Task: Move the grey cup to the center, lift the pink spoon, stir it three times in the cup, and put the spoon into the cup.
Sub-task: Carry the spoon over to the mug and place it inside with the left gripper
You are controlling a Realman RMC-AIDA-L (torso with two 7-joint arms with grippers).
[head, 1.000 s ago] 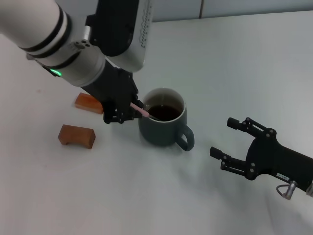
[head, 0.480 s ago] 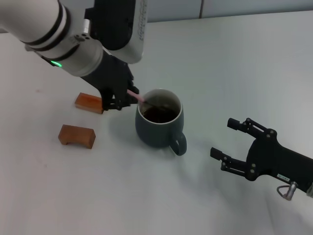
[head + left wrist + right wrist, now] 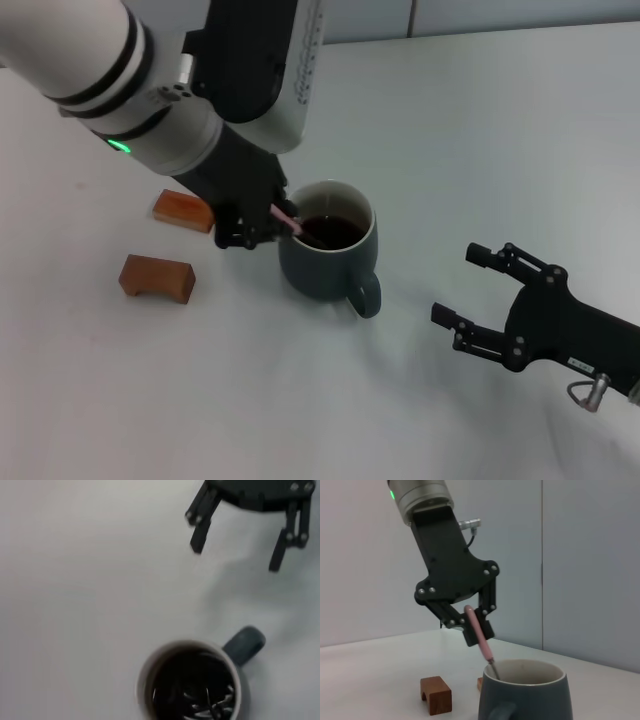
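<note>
The grey cup stands mid-table with dark liquid inside and its handle toward the front right. My left gripper hovers at the cup's left rim, shut on the pink spoon, which slants down into the cup. In the right wrist view the left gripper holds the pink spoon by its handle, with the metal neck dipping below the rim of the cup. From above, the cup shows rippled liquid. My right gripper rests open to the cup's right, apart from it.
Two brown wooden blocks lie left of the cup: one nearer the front, one partly behind the left gripper. The right gripper shows beyond the cup in the left wrist view. White tabletop stretches behind and to the right.
The left gripper swung the spoon to the far-left rim and back toward the near-left rim. The cup slid slightly left and its handle turned. The right arm stayed still.
</note>
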